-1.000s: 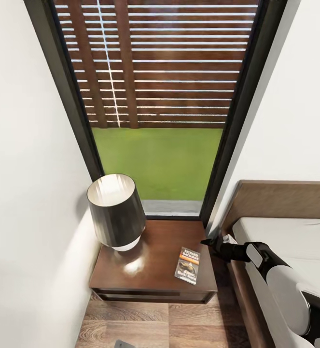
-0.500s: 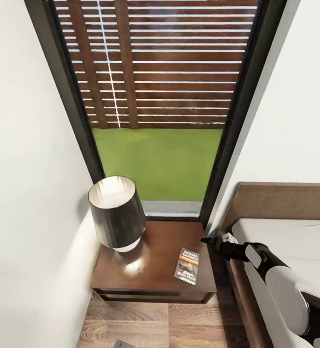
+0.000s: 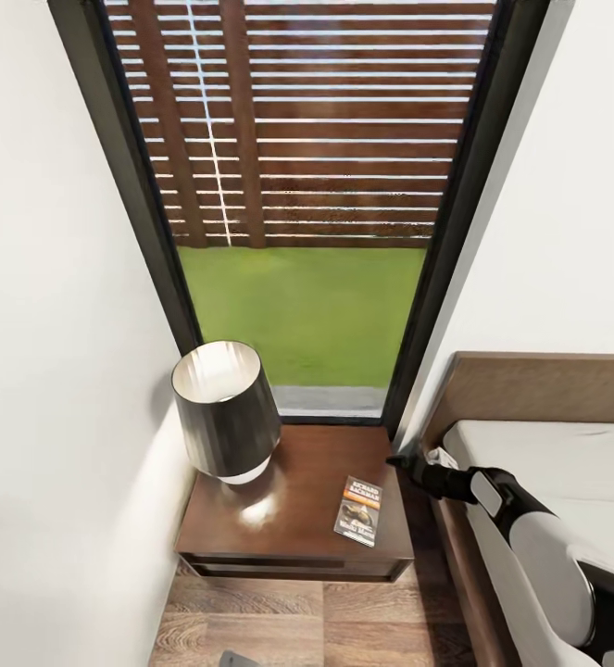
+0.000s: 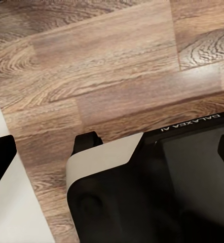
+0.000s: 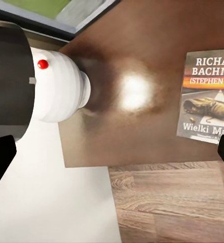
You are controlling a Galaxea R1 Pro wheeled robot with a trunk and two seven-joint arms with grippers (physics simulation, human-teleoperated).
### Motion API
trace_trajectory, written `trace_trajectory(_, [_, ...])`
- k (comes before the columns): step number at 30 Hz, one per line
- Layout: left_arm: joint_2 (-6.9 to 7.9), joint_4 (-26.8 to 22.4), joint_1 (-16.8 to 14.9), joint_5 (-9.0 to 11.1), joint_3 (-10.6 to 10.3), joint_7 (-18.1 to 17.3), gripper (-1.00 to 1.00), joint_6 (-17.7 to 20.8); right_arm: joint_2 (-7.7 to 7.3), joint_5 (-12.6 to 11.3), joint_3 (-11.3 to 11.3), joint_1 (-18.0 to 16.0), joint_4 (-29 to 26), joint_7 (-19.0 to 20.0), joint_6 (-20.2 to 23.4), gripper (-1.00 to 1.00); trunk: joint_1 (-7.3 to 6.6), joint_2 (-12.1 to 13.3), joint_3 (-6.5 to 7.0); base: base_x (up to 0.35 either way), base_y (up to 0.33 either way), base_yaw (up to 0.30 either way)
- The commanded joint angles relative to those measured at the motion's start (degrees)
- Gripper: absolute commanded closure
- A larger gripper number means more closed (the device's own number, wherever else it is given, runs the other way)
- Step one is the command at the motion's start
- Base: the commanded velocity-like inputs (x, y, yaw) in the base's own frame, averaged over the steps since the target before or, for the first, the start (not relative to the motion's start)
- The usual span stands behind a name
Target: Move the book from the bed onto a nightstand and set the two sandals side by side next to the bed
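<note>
We see the small thin paperback book with the dark cover and orange band (image 3: 359, 509) lying flat on the tabletop of the low dark-brown wooden nightstand (image 3: 293, 533), toward its front corner on the bed side, so we judge the book part of the task done. Our right gripper (image 3: 401, 460) hangs just above the nightstand's edge nearest the low bed with the light-grey mattress and brown frame (image 3: 566, 454). The book lies apart from it, toward the nightstand's front, its long axis running roughly front to back. In the right wrist view the two dark fingers (image 5: 0, 157) sit at opposite edges of the picture, spread wide with nothing between them. A black-shaded lamp with a white ribbed base (image 3: 225, 408) stands well apart from the book. We cannot tell how the left fingers stand; that wrist view looks down on the wood-plank floor (image 4: 91, 76) and our own base. The blue sandals remain to be placed.
</note>
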Motion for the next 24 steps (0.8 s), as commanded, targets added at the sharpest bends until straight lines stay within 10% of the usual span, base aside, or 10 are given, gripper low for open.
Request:
trace_trajectory(1, [0.03, -0.12, -0.02, 0.58, -0.49, 0.36, -1.00, 0.30, -0.01, -0.59, -0.03, -0.02, -0.02, -0.10, 0.48, -1.00, -0.22, 0.37, 0.13, 0.000, 0.000, 0.000])
trace_trajectory(24, [-0.01, -0.07, -0.02, 0.58, -0.50, 0.33, -1.00, 0.14, -0.83, 0.08, -0.03, 9.02, -0.45, -0.71, -10.48, -1.00, -5.27, 9.60, 4.26, 0.000, 0.000, 0.000])
